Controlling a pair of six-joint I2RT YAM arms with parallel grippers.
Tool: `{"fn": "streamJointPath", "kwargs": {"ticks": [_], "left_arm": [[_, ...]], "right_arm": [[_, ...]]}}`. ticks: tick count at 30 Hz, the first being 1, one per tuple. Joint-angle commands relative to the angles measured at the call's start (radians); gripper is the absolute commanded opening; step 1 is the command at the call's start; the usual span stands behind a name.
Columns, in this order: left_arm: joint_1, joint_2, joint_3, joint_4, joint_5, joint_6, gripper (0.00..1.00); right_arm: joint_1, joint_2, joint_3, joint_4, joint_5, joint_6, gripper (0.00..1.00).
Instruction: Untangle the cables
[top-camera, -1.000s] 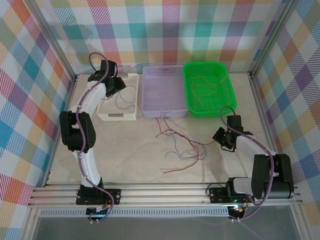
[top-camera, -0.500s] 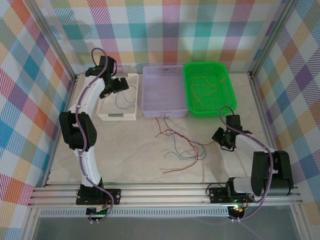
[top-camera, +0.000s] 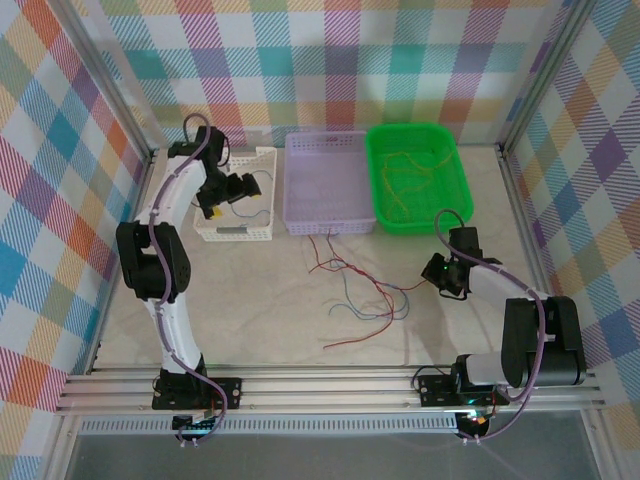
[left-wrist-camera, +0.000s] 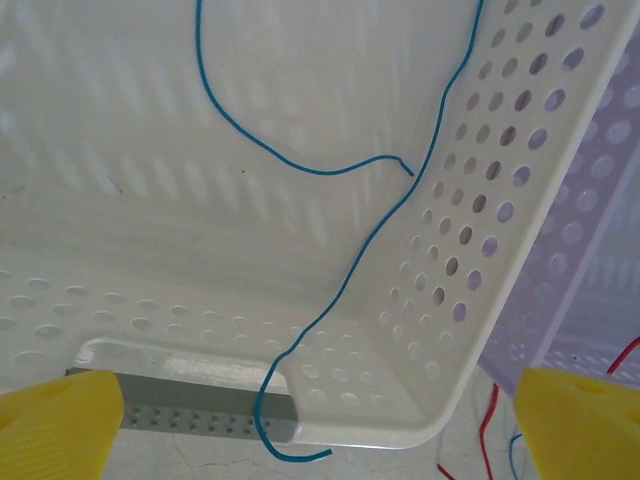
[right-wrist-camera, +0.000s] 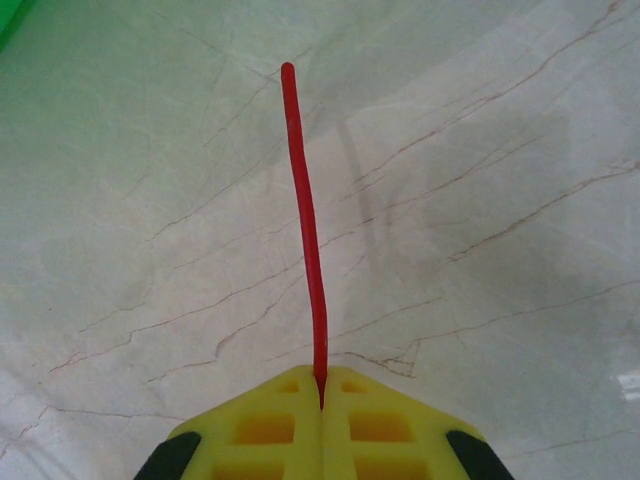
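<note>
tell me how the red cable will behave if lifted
Probably springy over short lengths: the red cable pokes nearly straight from the shut right jaws. Longer runs likely flop, since it curls across the table. It may drag the tangled cables along.

Robot lab test cell, pale marble-patterned tabletop (top-camera: 250, 305), silver aluminium-profile frame (top-camera: 330, 385), multicoloured plaid fabric walls (top-camera: 330, 70), left robot arm (top-camera: 165, 300) and right robot arm (top-camera: 535, 340) bolted along its near edge

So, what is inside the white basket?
Thin blue cables lie in the white basket; one trails out over its near rim. From above, the left hand covers part of its floor.
</note>
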Motion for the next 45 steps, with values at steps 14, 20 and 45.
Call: {"fn": "streamJointPath", "kwargs": {"ticks": [14, 20, 45], "left_arm": [[-0.23, -0.568, -0.496, 0.342, 0.137, -0.166, 1.0], [-0.425, -0.721, -0.77, 0.608, 0.143, -0.318, 1.0], [-0.638, -0.821, -1.301, 1.104, 0.033, -0.295, 0.66]], "right_arm": [[0.033, -0.168, 0.008, 0.085, -0.243, -0.039, 0.0], [0.05, -0.304, 0.03, 0.058, -0.32, -0.059, 0.0], [0.062, -0.314, 0.107, 0.036, -0.603, 0.012, 0.0]]}}
